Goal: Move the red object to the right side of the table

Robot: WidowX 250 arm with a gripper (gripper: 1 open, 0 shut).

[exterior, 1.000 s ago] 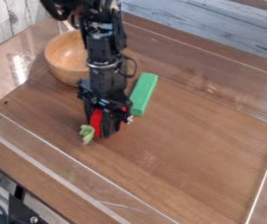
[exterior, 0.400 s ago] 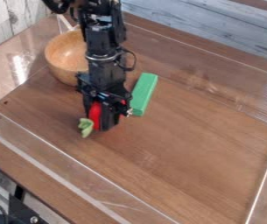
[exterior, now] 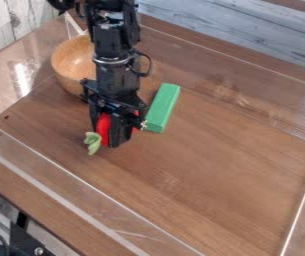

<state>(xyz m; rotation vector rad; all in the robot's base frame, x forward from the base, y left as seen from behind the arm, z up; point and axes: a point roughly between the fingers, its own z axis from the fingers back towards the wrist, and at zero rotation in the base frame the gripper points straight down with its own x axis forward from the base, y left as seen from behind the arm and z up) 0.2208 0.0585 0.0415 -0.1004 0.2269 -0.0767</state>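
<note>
The hand (exterior: 109,135) was clamped on the red object (exterior: 105,130), stem hanging lower left, left of frame centre; the counter's (exterior: 235,170) free right side lay opposite.

Red object (exterior: 105,130) with light green stem — green block (exterior: 162,107), brown wood-grain table (exterior: 222,170)

A brown wood-grain surface (exterior: 208,170) with clear acrylic walls carries a wooden bowl (exterior: 72,66) and a green rectangular block (exterior: 162,107), which lies just right of the bowl, apart from it.
</note>
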